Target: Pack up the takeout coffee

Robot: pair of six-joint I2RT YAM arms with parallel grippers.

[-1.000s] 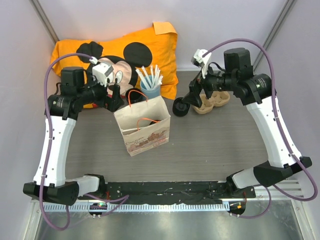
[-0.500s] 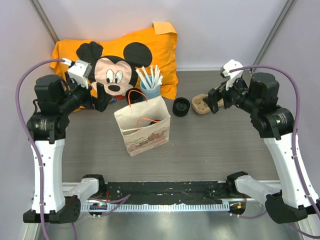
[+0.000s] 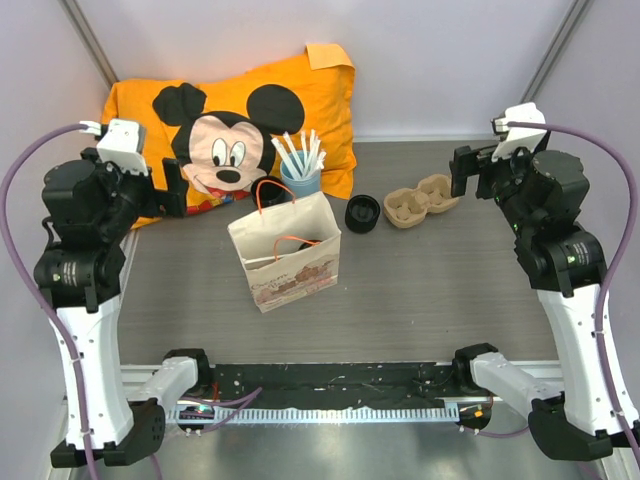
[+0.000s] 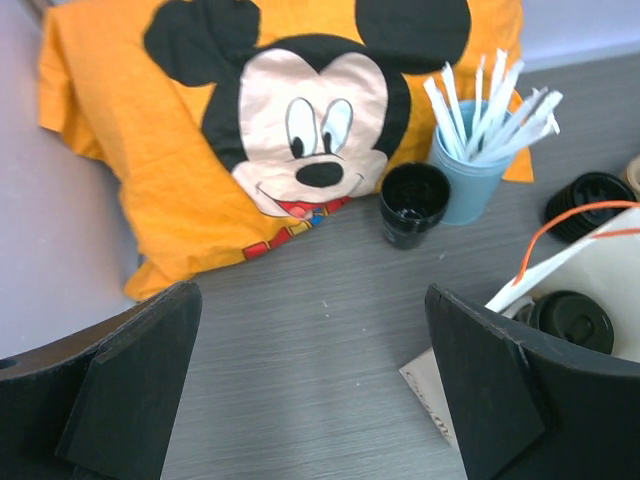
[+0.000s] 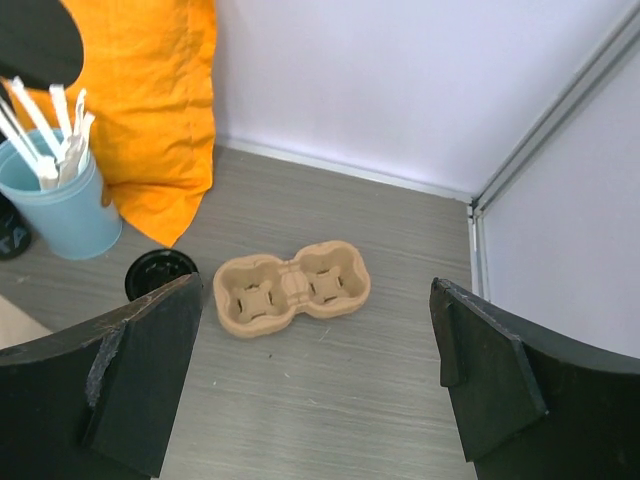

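The takeout coffee (image 4: 570, 318) sits inside the paper bag (image 3: 290, 265). Its round black ridged lid shows down in the open mouth, below the orange handle loops. The bag stands upright near the middle of the desk (image 3: 430, 290).

The left gripper (image 4: 310, 298) hangs raised over the desk's far-left part, beside the near edge of the orange Mickey Mouse cushion (image 3: 230, 110). Its fingers are spread wide with nothing between them. In the left wrist view the coffee lid lies outside the span of the fingers, just past one finger (image 4: 490, 400) and lower down, not touched by it.

The right gripper (image 5: 315, 290) is held high over the far-right part of the desk, its fingers also spread wide and holding nothing. The cardboard two-cup carrier (image 3: 420, 200) lies on the desk below the gap between them. The coffee does not appear in the right wrist view and is well apart from this gripper.

Behind the bag stands a blue cup of white sticks (image 3: 300, 180). An open black cup (image 4: 413, 203) stands just beside it. A squat black ring-shaped piece (image 3: 362, 213) rests between the bag and the carrier.
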